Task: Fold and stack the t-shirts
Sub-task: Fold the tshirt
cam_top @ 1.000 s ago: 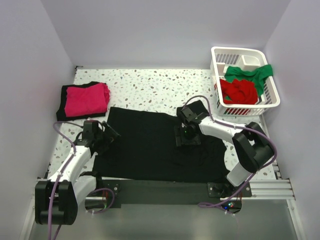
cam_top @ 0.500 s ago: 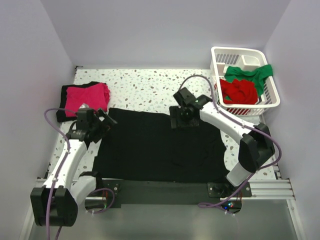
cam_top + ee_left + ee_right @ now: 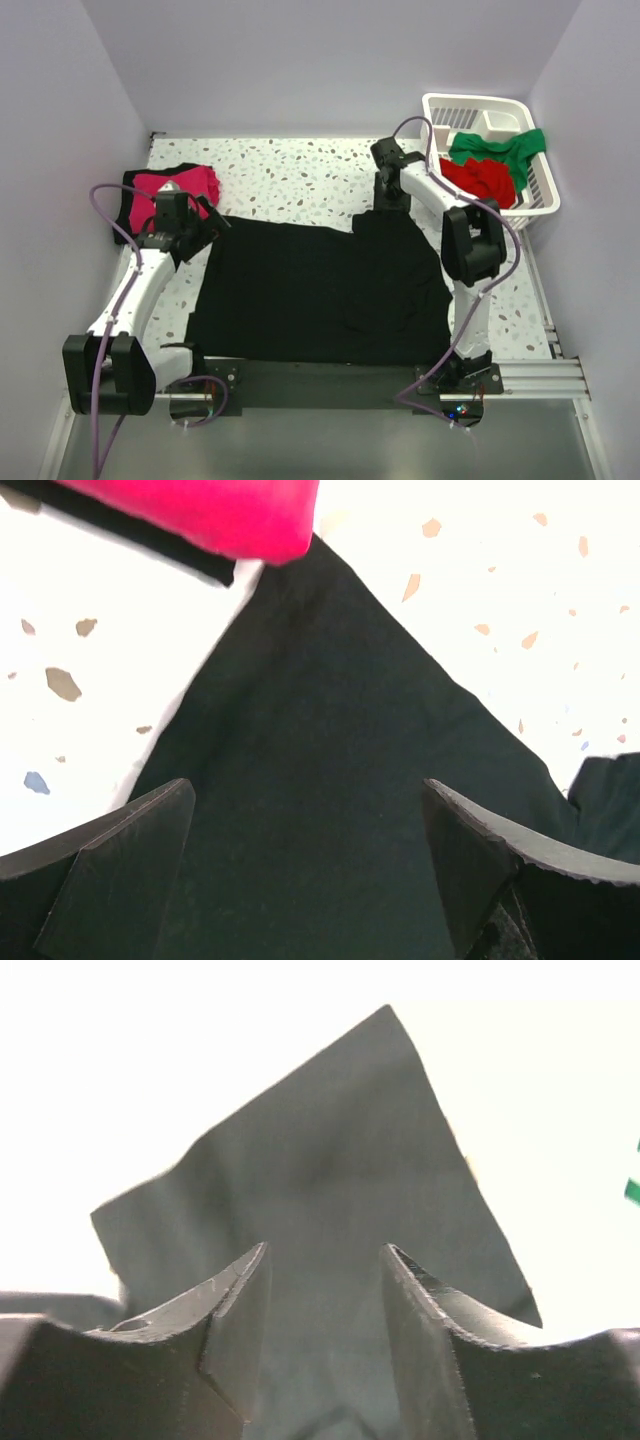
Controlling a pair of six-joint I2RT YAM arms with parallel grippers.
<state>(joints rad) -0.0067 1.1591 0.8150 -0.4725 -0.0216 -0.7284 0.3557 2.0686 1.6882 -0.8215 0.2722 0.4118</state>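
My left gripper [image 3: 308, 792] gapes wide, my right gripper [image 3: 325, 1252] stands narrower, and both are empty. The black t-shirt [image 3: 320, 290] lies flat, one far corner straight ahead between each pair of jaws, its far edge running arm to arm

The pink t-shirt [image 3: 198, 183] hides most of the folded black t-shirt [image 3: 127, 195] beneath it.

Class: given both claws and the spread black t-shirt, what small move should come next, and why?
Probably lower both claws and pinch the black t-shirt at its far corners: the left claw and right claw each hang open over one, and the shirt lies flat, unfolded.
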